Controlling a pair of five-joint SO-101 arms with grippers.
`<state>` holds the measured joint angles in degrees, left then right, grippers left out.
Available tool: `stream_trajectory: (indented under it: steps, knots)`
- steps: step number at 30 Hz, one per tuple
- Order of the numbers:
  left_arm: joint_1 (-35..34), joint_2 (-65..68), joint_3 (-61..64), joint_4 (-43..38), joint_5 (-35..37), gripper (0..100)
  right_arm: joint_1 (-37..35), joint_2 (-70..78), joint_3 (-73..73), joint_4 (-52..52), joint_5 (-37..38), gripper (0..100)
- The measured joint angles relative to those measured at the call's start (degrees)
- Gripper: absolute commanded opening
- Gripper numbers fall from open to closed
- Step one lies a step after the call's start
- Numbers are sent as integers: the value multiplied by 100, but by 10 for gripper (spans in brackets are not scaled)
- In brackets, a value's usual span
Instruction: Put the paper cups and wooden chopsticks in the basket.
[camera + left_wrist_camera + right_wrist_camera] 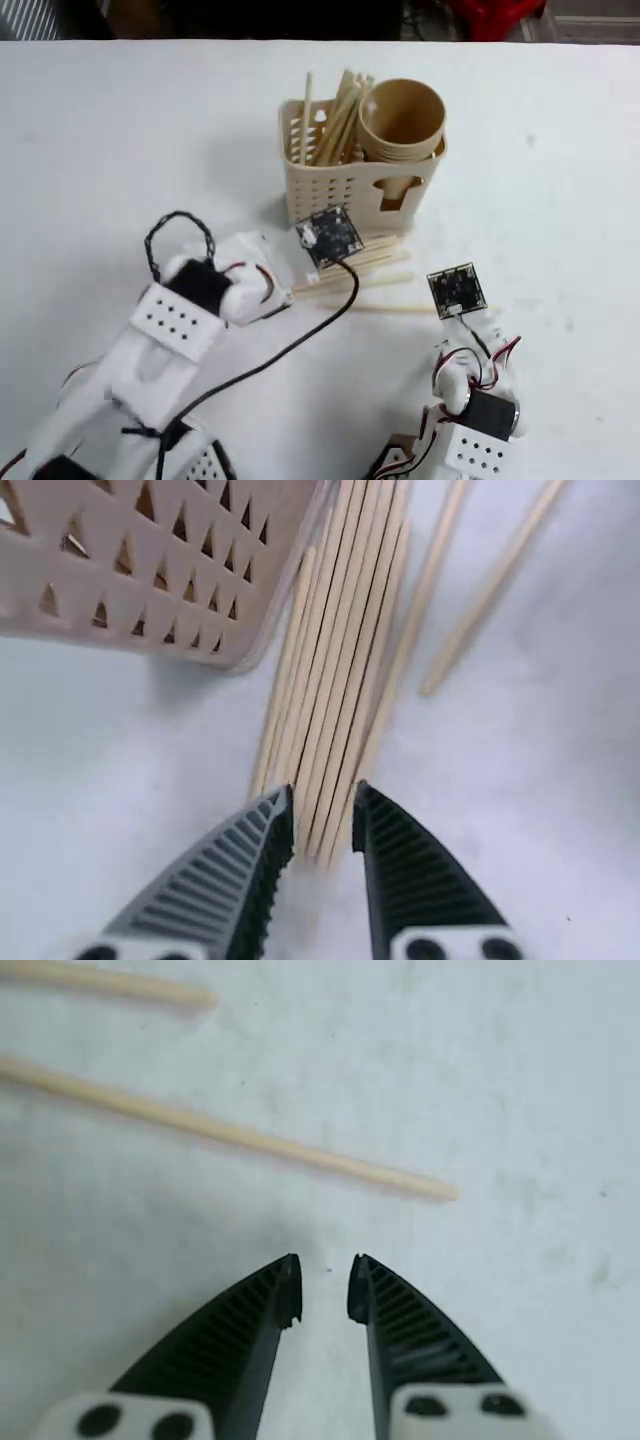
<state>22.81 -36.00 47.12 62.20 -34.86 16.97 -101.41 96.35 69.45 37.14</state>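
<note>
From my seat, the white worktop (100, 150) in the high view reads very bright and even, close to washed out. The room behind it is a dark band along the far edge. Light seems to fall from overhead: the beige perforated plastic basket (340, 190) drops a short, soft shadow at its foot, and the arms' shadows are pale. In the left wrist view I see grey shade under the basket wall and thin dark lines between the bundled pale wooden chopsticks (335, 680). In the right wrist view a loose chopstick (250, 1140) carries a faint shadow edge.
</note>
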Motion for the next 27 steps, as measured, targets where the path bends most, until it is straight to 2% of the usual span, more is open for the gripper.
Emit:
stream_trajectory:
  steps: [3, 19, 23, 27]
  knots:
    - [0, 668, -88, -105, 0, 120, 0, 0, 0, 0, 0, 96]
    - [0, 4782, -2251, -149, -9, 116, 0, 0, 0, 0, 0, 96]
    - [9, 5169, -2655, 44, -9, 115, 0, 0, 0, 0, 0, 97]
    - [9, 5213, -2725, 123, -9, 56, 0, 0, 0, 0, 0, 97]
